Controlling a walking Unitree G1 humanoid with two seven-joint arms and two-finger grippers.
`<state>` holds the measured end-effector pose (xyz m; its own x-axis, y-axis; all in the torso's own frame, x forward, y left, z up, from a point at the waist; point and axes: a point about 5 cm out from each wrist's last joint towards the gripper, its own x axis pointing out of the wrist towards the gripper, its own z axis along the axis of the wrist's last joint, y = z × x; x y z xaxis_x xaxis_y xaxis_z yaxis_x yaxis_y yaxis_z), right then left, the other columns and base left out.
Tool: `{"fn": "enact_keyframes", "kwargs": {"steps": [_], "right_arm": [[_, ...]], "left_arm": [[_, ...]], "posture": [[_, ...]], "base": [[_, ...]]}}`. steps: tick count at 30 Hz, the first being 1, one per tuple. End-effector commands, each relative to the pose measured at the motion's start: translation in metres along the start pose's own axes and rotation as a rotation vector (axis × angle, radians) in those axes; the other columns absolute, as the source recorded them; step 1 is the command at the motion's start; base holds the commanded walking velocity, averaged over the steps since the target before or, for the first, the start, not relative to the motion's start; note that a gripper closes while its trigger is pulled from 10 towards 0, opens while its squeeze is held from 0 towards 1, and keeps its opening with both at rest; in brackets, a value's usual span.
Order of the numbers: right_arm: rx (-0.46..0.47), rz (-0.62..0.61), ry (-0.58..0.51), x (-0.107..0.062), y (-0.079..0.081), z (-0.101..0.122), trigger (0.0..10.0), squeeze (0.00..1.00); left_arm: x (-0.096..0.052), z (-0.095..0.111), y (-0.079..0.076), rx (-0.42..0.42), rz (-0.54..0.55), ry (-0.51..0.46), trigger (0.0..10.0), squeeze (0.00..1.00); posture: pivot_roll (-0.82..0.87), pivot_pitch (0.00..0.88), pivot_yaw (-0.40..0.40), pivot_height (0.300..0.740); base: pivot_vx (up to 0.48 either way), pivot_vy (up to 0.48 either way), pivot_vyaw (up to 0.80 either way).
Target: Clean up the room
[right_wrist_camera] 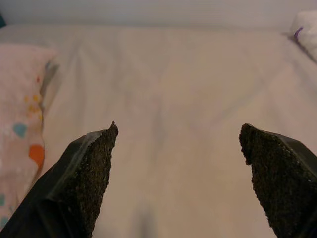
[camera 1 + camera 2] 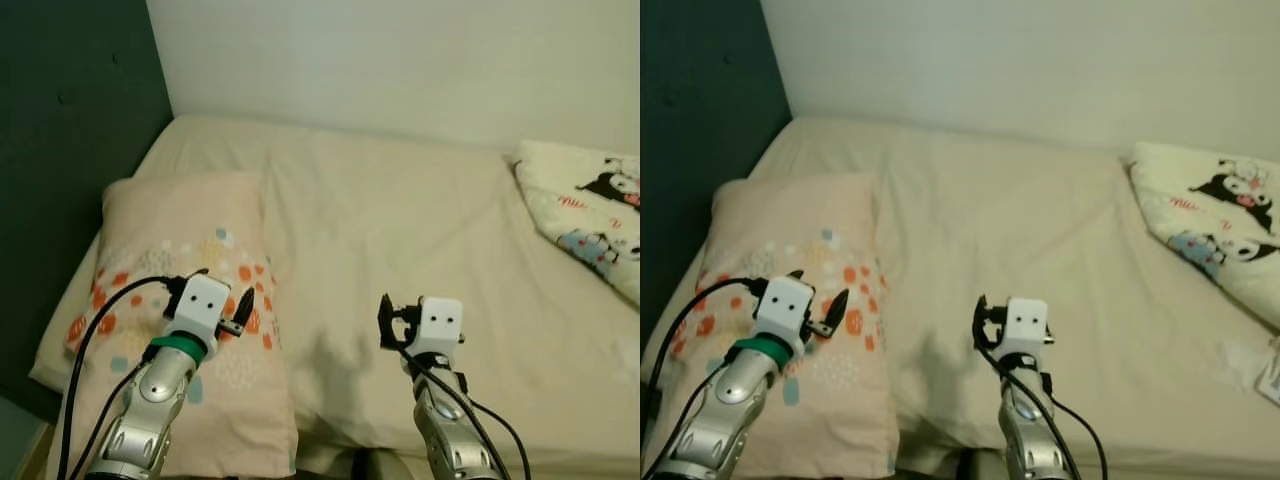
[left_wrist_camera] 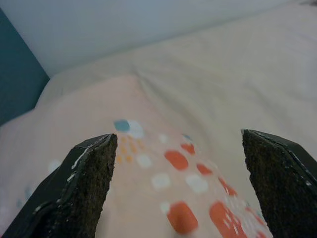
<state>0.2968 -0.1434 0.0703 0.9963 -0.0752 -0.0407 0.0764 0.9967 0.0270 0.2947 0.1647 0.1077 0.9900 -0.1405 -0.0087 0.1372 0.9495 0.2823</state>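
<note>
Cream sheet covers the bed [image 2: 400, 250], which fills the scene below a pale wall [image 2: 400, 60]; a dark teal headboard [image 2: 70, 150] bounds it on the robot's left. Pink pillow [image 2: 190, 290], dotted orange, white and blue, lies at the bed's left edge, running from near the pale wall towards the robot; a white blanket [image 2: 590, 215] with cartoon figures lies bunched at the far right; a small crumpled white scrap [image 2: 1255, 365] sits on the sheet near the right edge. Left gripper [image 2: 210, 293] hovers over the pillow's printed patch; in the left wrist view its fingers [image 3: 81, 188] stand wide apart with pillow between and beyond them, gripping nothing; whether they touch the fabric cannot be told. Right gripper [image 2: 398, 315] hovers over bare sheet just right of the pillow; its fingers [image 1: 84, 173] also stand spread and empty in the right wrist view, pillow at one side, blanket corner far off.

Progress, as a judgement: tidying looks at an early stage; the pillow lies lengthwise along the edge, at the head; the blanket is unfolded; the scrap is not yet collected. Likely step in hand: taking hold of the pillow, the left gripper being nearest; the blanket and scrap remain after that.
</note>
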Motion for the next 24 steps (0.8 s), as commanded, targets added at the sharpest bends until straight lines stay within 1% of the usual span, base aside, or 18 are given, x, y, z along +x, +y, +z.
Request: {"fn": "enact_keyframes", "kwargs": {"steps": [1, 5, 11, 19, 21, 23, 24], "right_arm": [[-0.002, 0.003, 0.011, -0.003, 0.0, -0.001, 10.0, 0.0], [0.008, -0.011, 0.035, -0.004, -0.003, -0.005, 10.0, 0.0], [0.011, -0.004, 0.049, -0.003, 0.0, -0.005, 10.0, 0.0], [0.028, 0.004, 0.069, -0.002, 0.0, -0.007, 10.0, 0.0], [0.023, 0.004, 0.073, -0.003, 0.0, -0.008, 10.0, 0.0], [0.023, 0.003, 0.074, -0.003, 0.0, -0.008, 10.0, 0.0], [0.025, 0.0, 0.078, -0.003, 0.0, -0.009, 10.0, 0.0]], "left_arm": [[-0.004, -0.005, -0.001, -0.013, 0.009, 0.031, 10.0, 0.0], [-0.005, -0.01, 0.0, -0.006, 0.018, 0.054, 10.0, 0.0], [-0.005, -0.011, 0.003, -0.019, 0.035, 0.069, 10.0, 0.0], [-0.006, -0.011, 0.005, -0.037, 0.044, 0.077, 10.0, 0.0], [-0.003, -0.001, 0.012, -0.031, 0.048, 0.043, 10.0, 0.0], [-0.002, 0.001, 0.015, -0.026, 0.052, 0.034, 10.0, 0.0], [0.006, 0.012, 0.033, -0.009, 0.102, 0.001, 10.0, 0.0]], "posture": [[0.09, 0.0, -0.018, 0.7], [0.1, 0.0, -0.018, 0.715], [0.1, 0.0, -0.019, 0.74], [0.1, 0.0, -0.022, 0.74], [0.1, 0.0, -0.022, 0.74], [0.1, 0.0, -0.022, 0.74], [0.11, 0.0, -0.021, 0.74]], "base": [[0.0, 0.0, 0.0], [0.0, 0.0, 0.0], [0.0, 0.0, 0.0], [0.0, 0.0, 0.0], [0.0, 0.0, 0.0], [0.0, 0.0, 0.0], [0.0, 0.0, 0.0]]}}
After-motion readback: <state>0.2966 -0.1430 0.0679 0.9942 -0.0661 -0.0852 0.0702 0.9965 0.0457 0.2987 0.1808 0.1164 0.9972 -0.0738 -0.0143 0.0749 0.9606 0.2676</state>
